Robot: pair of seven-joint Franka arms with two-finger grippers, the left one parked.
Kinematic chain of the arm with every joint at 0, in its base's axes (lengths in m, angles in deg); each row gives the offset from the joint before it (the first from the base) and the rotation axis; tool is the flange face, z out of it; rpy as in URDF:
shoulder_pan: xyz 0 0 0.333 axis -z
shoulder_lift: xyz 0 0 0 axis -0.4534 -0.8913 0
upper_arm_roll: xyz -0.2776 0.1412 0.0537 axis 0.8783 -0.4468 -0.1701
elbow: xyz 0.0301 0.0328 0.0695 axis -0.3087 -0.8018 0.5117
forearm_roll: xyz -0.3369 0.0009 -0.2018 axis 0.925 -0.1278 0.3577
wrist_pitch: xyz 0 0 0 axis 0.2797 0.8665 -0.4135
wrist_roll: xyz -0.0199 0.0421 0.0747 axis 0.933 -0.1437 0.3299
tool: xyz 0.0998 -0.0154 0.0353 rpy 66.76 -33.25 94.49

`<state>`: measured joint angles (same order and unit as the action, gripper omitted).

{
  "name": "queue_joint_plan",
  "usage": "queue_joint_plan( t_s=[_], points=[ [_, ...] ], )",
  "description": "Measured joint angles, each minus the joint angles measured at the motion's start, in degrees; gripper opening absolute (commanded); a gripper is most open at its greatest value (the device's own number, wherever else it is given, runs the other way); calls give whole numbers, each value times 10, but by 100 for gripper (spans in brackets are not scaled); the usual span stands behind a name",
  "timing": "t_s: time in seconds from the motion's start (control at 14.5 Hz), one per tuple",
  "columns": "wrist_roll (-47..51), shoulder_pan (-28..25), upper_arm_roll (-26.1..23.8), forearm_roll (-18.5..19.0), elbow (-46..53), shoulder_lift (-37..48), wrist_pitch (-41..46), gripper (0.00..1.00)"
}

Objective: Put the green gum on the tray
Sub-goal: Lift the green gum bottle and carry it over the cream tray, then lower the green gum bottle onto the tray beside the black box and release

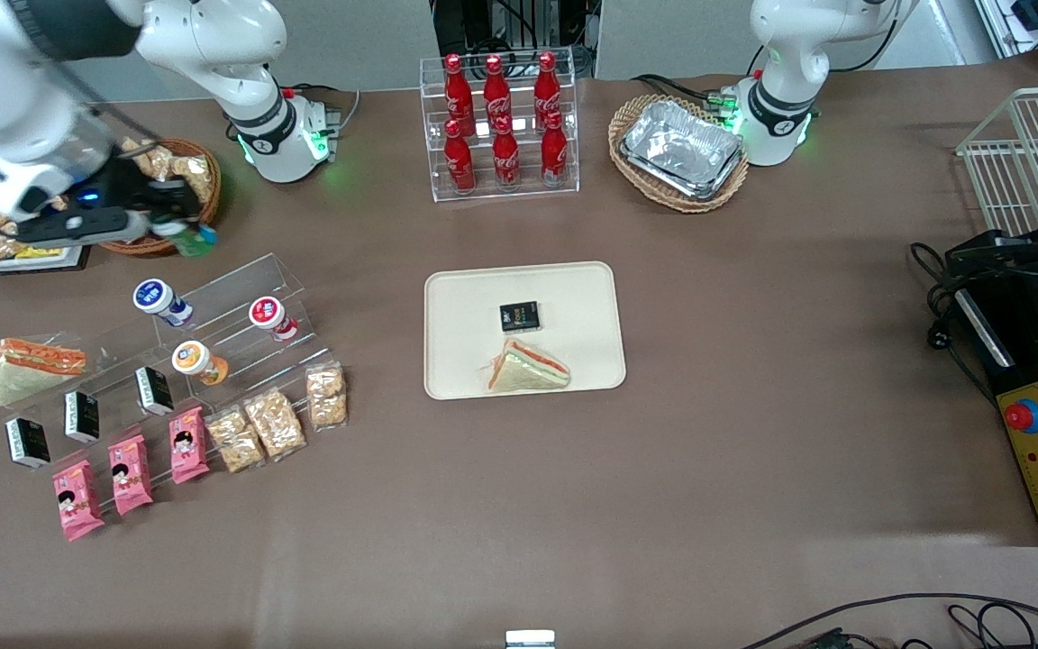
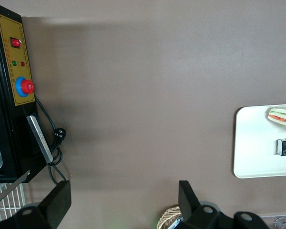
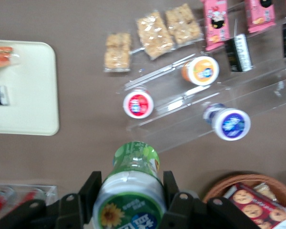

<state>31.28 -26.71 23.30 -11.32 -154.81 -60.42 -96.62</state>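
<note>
My right gripper (image 1: 178, 223) is shut on the green gum (image 3: 131, 183), a canister with a green body and a white lid printed green. It holds the gum (image 1: 192, 240) in the air above the table, near the wicker snack basket and above the clear stepped shelf. The black fingers (image 3: 90, 189) press on both sides of the lid. The cream-beige tray (image 1: 573, 293) lies at the table's middle with a sandwich and a small black box on it. It also shows in the right wrist view (image 3: 28, 86) and the left wrist view (image 2: 252, 143).
The clear shelf (image 1: 240, 288) holds blue (image 1: 161, 301), red (image 1: 271, 317) and orange (image 1: 197, 361) canisters. Snack packets (image 1: 258, 424) and black boxes lie nearer the camera. A wicker basket (image 1: 199, 194) of snacks, a cola rack (image 1: 501, 126) and foil trays (image 1: 681, 149) stand farther back.
</note>
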Motion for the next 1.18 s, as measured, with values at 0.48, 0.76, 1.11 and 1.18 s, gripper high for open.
queue_joint_plan(
  t_s=[0.48,0.76,1.11,1.18],
  points=[
    [368,-6,-236,-32,84,-98,-24,19],
    [505,-25,-301,18,95,-222,-156,19],
    [655,-88,-302,185,96,-414,-299,19],
    [670,-90,-302,211,96,-444,-325,19]
  ],
)
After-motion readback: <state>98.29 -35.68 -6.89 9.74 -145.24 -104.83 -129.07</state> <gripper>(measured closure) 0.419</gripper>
